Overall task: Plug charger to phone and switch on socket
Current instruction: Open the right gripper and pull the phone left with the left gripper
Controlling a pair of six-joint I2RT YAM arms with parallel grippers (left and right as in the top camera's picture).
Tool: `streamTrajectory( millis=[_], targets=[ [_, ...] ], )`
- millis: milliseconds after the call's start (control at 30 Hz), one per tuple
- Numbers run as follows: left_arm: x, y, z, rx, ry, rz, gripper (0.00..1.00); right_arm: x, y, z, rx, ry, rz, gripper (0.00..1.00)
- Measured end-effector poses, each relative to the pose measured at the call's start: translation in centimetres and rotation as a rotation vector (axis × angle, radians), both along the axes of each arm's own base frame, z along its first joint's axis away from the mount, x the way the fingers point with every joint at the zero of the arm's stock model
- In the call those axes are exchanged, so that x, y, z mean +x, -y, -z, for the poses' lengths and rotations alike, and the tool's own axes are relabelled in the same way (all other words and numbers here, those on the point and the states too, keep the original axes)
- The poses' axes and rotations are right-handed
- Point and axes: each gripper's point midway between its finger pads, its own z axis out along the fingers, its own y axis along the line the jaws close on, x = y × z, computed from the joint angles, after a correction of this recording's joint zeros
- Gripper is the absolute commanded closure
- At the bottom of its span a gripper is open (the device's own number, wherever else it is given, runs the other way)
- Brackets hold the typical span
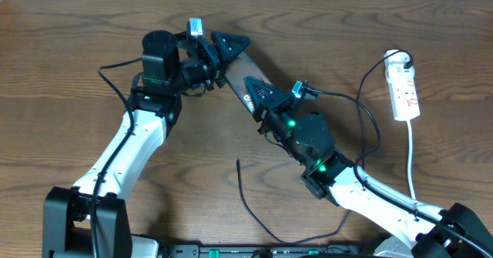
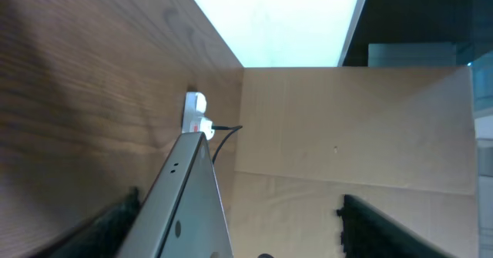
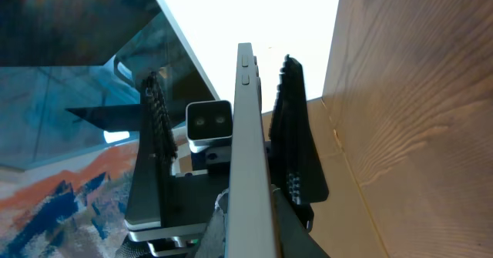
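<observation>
The phone (image 1: 237,75) is a dark glossy rectangle held off the wooden table between my two grippers. My right gripper (image 1: 259,96) is shut on its printed end; the right wrist view shows the phone edge-on (image 3: 248,135) between the jaws (image 3: 250,219). My left gripper (image 1: 223,50) is open and straddles the other end, with the phone (image 2: 192,204) near one finger and a wide gap (image 2: 254,223) to the other. The charger cable (image 1: 254,216) loops on the table and its plug tip (image 1: 237,162) lies loose. The white socket (image 1: 405,92) lies at far right, also in the left wrist view (image 2: 195,115).
The socket's white cord (image 1: 412,158) runs toward the front edge at right. The black cable leaves the socket's far end (image 1: 362,96) and passes under my right arm. A tan wall (image 2: 347,135) stands beyond the table's edge.
</observation>
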Motion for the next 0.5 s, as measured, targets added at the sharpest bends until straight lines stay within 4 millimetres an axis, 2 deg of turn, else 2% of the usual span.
streamTrajectory(
  millis=[100,233,367,500],
  targets=[
    [0.05,-0.04,0.01,-0.001,-0.002,-0.004,0.42,0.03,0.05,0.02,0.000,0.000,0.003,0.99],
    [0.06,-0.04,0.01,-0.002,-0.004,-0.005,0.44,0.04,0.07,0.02,0.000,0.000,0.005,0.99],
    [0.06,-0.04,0.01,-0.001,-0.003,-0.005,0.55,0.06,0.07,0.00,0.000,0.000,0.005,0.99],
    [0.06,-0.04,0.02,-0.002,-0.005,-0.006,0.62,0.08,0.11,-0.07,0.002,0.002,0.008,0.99]
  ],
)
